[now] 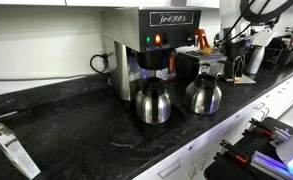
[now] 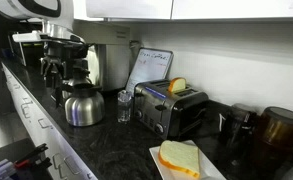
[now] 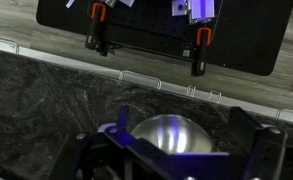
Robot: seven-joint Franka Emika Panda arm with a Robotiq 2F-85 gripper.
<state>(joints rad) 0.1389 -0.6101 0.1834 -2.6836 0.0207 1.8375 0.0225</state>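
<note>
Hovering over the steel carafe (image 3: 171,130), the gripper (image 3: 176,156) stands released, fingers (image 3: 258,152) at three and nine o'clock; nothing grasped yet, carafe seemingly untouched on the counter (image 3: 46,92)

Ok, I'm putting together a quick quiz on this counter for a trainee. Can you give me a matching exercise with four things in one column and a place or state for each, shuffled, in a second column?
Things:
1 toaster
2 white plate
3 water bottle
4 gripper

Places or states:
a open, above a steel carafe
b stands between the steel carafe and the toaster
c toast sticks up from its slot
d a bread slice lies on it

Pairs: 1-c, 2-d, 3-b, 4-a
</note>
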